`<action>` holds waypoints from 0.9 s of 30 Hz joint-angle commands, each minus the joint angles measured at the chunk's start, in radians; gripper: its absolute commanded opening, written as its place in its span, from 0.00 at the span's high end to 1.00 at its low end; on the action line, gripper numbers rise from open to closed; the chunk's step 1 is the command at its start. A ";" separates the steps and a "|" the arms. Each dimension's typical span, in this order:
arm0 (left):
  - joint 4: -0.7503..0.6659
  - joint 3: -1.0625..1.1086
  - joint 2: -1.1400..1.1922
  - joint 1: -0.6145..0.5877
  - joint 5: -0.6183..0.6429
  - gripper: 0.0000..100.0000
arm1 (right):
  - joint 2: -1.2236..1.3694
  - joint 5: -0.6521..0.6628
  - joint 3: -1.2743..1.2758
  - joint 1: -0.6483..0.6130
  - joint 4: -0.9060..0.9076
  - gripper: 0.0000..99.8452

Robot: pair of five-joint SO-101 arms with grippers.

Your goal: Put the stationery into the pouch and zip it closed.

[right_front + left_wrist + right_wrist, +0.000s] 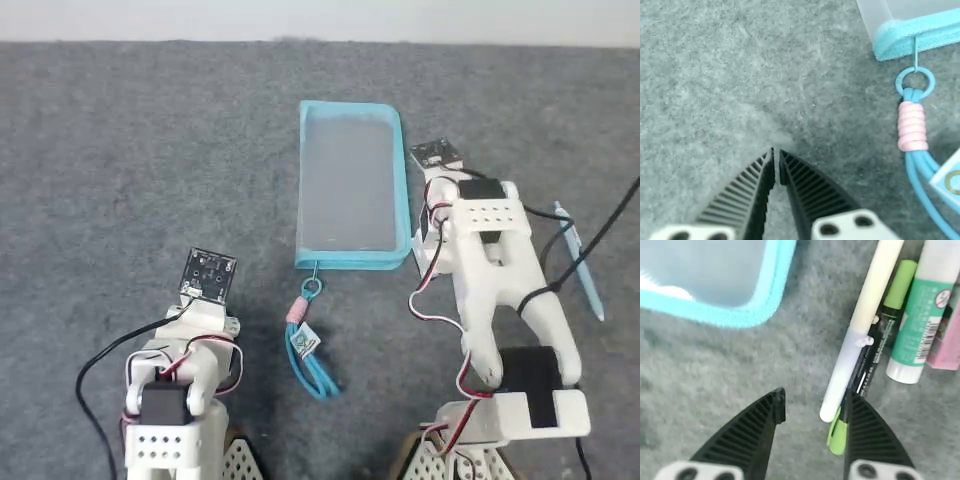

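Little looks done: nothing seems packed yet, and the zipping remains. The right gripper (814, 399) is spread open, a white pen (860, 335) ending between its fingers, a green marker (896, 290) beside one, a glue stick (919, 315) just past them, the pouch (762, 310) farther off. The left gripper (776, 155) is pinched together, empty, the zipper cord (912, 125) off to its right.

High view: fixed, off the arms, looking steeply down over the whole tabletop (120, 150), with both arms entering at 6 o'clock. Left wrist view: close to the surface. It shares a near corner of the pouch (350, 180) and the pull cord (912, 125) with the high view. Right wrist view: equally close, sharing another pouch corner.
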 commanded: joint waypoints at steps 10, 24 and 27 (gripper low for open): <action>0.002 -0.010 -0.023 0.006 -0.009 0.99 | -0.054 -0.021 0.132 -0.005 -0.208 0.82; 0.002 -0.010 -0.023 0.006 -0.009 0.99 | 0.107 0.048 0.100 0.074 -0.254 0.86; 0.002 -0.010 -0.023 0.006 -0.009 0.99 | 0.108 0.052 0.100 0.071 -0.254 0.93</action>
